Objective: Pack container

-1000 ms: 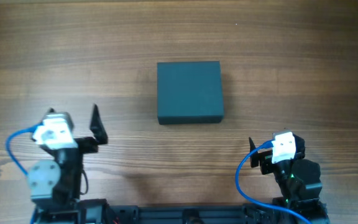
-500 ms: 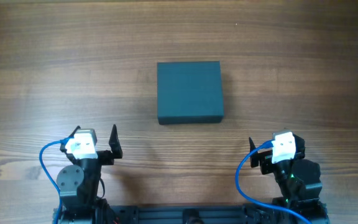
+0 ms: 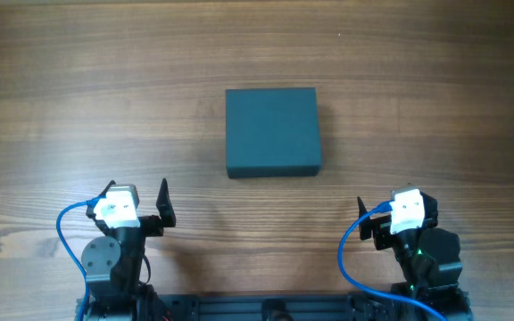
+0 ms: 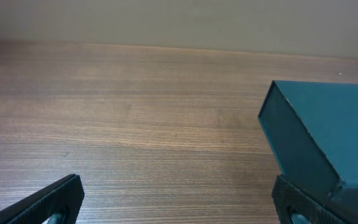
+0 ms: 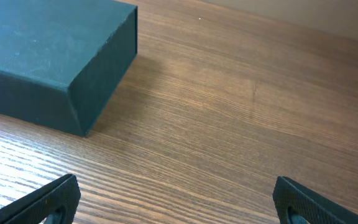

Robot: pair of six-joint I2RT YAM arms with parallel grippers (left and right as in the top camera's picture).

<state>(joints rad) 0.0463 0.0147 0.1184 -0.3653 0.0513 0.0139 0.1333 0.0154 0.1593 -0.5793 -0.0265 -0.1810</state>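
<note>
The container (image 3: 271,132) is a dark teal-grey square box, lying shut in the middle of the wooden table. It also shows at the right of the left wrist view (image 4: 328,137) and at the upper left of the right wrist view (image 5: 42,56). My left gripper (image 3: 136,198) is open and empty near the front left, well short of the box; its fingers frame bare wood (image 4: 176,208). My right gripper (image 3: 395,207) is open and empty near the front right, also apart from the box (image 5: 176,205).
The wooden table (image 3: 78,98) stretches wide on all sides of the box. Both arm bases with blue cables (image 3: 346,259) stand at the front edge. A pale wall (image 4: 166,18) bounds the far side.
Since one second ago my left arm has moved right and back toward the front edge, then held still. The right arm and the box have not moved.
</note>
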